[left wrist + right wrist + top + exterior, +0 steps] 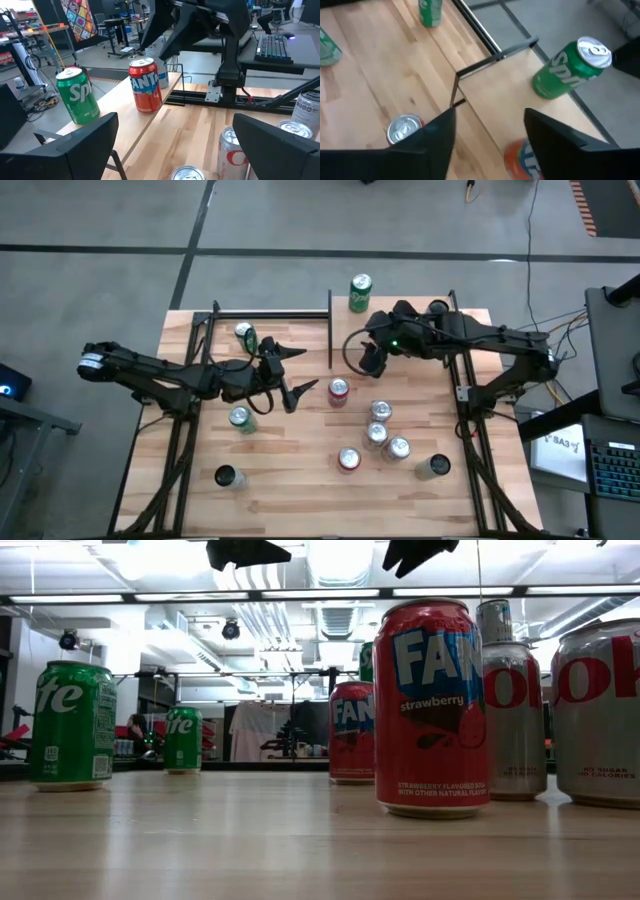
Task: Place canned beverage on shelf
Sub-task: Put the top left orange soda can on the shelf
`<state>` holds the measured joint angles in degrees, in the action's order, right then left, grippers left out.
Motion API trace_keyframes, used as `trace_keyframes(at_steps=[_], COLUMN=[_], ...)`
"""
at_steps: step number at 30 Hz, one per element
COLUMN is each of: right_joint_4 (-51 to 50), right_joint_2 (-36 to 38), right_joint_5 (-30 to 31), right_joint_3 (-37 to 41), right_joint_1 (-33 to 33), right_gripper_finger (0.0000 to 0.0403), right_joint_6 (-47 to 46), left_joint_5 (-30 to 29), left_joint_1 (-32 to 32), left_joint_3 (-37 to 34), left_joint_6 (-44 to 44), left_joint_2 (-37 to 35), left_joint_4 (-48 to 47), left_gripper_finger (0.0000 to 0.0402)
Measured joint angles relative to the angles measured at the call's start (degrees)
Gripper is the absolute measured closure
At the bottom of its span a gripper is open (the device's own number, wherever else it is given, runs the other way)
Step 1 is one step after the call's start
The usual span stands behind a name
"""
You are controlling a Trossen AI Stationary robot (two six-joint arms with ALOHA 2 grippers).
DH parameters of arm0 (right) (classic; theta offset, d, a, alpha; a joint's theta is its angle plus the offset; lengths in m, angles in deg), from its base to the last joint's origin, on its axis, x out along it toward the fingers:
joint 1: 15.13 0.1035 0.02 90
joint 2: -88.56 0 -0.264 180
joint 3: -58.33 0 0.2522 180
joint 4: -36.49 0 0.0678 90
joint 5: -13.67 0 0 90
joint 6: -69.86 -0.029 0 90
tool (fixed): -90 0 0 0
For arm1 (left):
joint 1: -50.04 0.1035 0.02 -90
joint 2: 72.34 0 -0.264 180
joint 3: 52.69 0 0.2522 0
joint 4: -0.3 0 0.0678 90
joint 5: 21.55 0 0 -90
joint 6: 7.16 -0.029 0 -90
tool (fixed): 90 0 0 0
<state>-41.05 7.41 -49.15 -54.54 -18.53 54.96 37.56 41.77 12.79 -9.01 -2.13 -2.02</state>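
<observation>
Shelf (390,310): pale smooth wood, black posts, bearing green cylindrical can (360,293). Right pincer (490,135) spread above an orange can (522,159), shown only by wrist view. Left pincer (297,375) spread.

Overhead, table-level, two wrist views; cans (432,705) shared.

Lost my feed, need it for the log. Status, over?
Left gripper open, idle mid-table. Right gripper open, over Fanta can standing on shelf. Sprite can beside it, apart.
</observation>
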Motion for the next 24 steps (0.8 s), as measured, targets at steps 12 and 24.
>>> trace_keyframes(at_steps=[12,24], right_joint_4=[-17.84,-26.14], right_joint_2=[-8.78,-16.76], right_joint_5=[-0.33,-11.55], right_joint_3=[-11.46,-16.83], right_joint_1=[-2.58,-8.69], right_gripper_finger=[0.0388,0.0394], right_joint_6=[-7.37,-11.76], left_joint_5=[-0.04,-0.05], left_joint_1=[0.00,0.00], left_joint_3=[-1.16,-6.12], left_joint_6=[-7.36,-12.66], left_joint_2=[-1.77,-10.32], left_joint_4=[-3.32,-5.04], left_gripper_finger=[0.0125,0.0388])
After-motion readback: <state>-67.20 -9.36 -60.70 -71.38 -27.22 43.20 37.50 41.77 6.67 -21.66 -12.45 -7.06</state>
